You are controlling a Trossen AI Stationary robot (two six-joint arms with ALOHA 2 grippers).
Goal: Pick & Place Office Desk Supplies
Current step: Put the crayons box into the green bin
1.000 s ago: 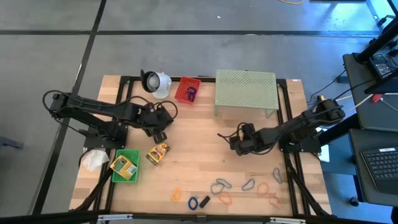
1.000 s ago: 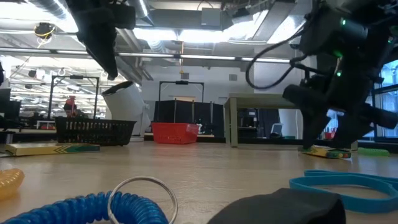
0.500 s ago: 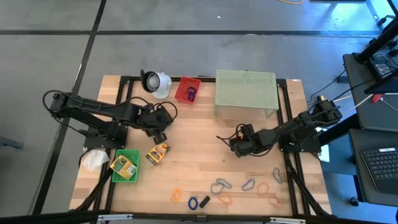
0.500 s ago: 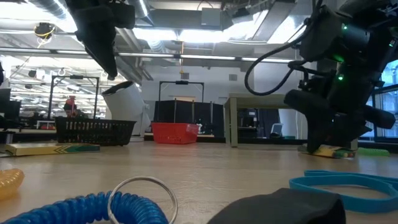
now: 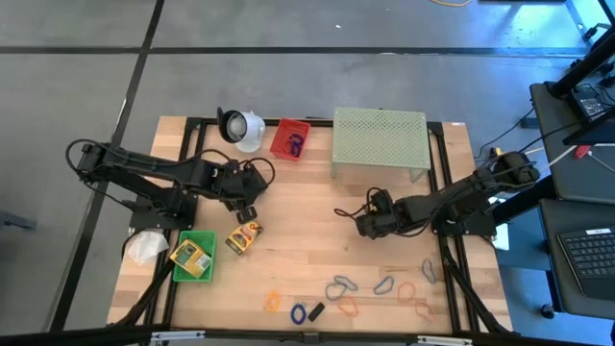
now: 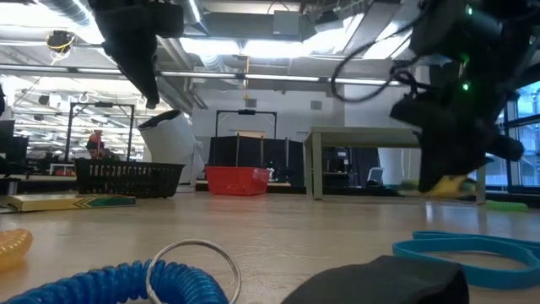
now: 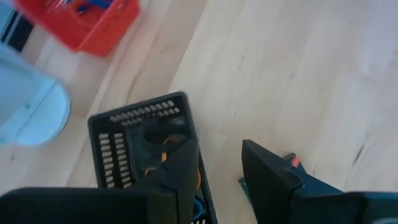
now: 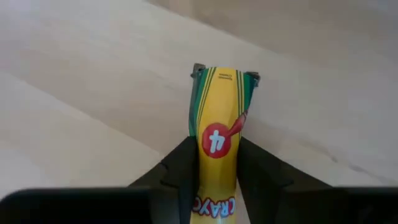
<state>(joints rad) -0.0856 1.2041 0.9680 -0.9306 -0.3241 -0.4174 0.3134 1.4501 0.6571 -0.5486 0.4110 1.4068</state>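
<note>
My right gripper (image 8: 214, 168) is shut on a yellow crayon box with green stripes (image 8: 216, 118) at the table's middle right; the low view shows that box (image 6: 451, 187) off the wood. My left gripper (image 7: 221, 171) hangs open above the table's left half (image 5: 245, 204), beside a black basket (image 7: 124, 134), with nothing between its fingers. A second crayon box (image 5: 243, 236) lies flat on the table near it. A third one (image 5: 189, 255) lies in a green bin (image 5: 202, 270). My right gripper pinches the crayon box by its two long sides (image 8: 200, 140) between its two fingers. The fingers slant down and lie along the box, which sticks out past the fingertips. Its near end is hidden between the fingers. The box is lifted clear of the table.
A red basket (image 5: 290, 140), a white cup-shaped object (image 5: 240, 127) and a pale green mesh stand (image 5: 381, 142) line the far edge. Clips and rubber-band loops (image 5: 341, 288) lie along the near edge, with a blue coil (image 6: 110, 283) close to the low camera.
My right gripper has taken hold of the crayon box and risen a little, rolling its wrist. The box, which lay on the table, is now lifted clear.
</note>
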